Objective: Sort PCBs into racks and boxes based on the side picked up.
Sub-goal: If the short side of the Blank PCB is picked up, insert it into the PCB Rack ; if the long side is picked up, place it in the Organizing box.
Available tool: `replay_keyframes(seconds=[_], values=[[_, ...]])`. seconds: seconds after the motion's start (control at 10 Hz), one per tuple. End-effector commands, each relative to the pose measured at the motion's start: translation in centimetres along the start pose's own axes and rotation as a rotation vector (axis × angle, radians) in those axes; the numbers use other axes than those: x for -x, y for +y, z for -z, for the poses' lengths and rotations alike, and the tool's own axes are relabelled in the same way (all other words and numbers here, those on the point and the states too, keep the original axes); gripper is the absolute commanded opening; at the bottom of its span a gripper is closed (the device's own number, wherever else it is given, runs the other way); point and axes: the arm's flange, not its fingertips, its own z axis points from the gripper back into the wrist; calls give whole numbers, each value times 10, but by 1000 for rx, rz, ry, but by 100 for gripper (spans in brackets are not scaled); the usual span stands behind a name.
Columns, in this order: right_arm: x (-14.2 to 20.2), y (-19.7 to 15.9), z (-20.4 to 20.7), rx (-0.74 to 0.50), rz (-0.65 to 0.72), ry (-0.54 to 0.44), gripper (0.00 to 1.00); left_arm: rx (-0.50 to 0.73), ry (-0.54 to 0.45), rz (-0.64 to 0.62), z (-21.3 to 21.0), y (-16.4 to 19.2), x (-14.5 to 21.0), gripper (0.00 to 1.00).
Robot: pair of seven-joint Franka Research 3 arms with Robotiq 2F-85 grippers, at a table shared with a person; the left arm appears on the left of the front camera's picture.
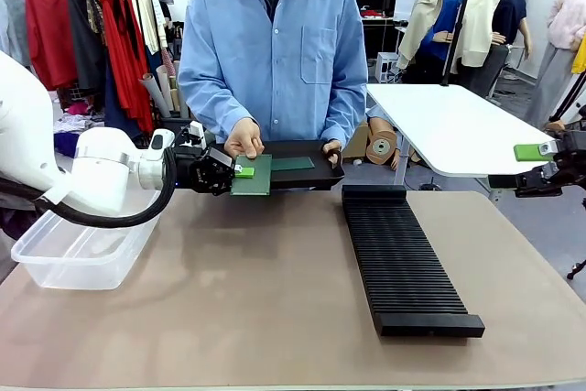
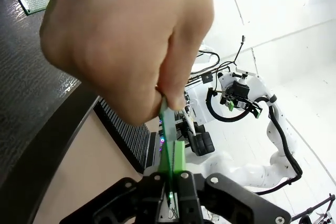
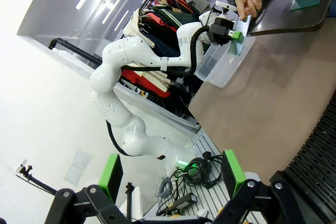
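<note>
Nearest on the brown table (image 1: 229, 318), the slotted black rack (image 1: 403, 263) is laid lengthwise right of centre. The clear tub (image 1: 78, 254) is set at the left edge. Beyond them, a green PCB (image 1: 256, 180) is clamped between the jaws of the left gripper (image 1: 243, 171), and its far end is pinched by the person's hand (image 1: 244, 139). Behind, a second PCB (image 1: 293, 163) is laid in the black tray (image 1: 325, 174). The right gripper (image 1: 524, 168) is seen at the right edge, jaws apart.

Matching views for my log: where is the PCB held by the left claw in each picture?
Front view: PCB left of centre.
Left wrist view: edge-on, bottom centre.
Right wrist view: top right.
Shared landmark: the person's hand pinching it.
</note>
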Motion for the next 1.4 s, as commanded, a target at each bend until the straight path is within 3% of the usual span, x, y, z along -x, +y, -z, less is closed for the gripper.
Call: replay_keyframes(seconds=[0.0, 1.3], values=[[-4, 2, -1, -5, -10, 5, 100, 2, 0, 3, 0, -1, 0, 0], [-4, 2, -1, -5, -10, 5, 100, 2, 0, 3, 0, -1, 0, 0]])
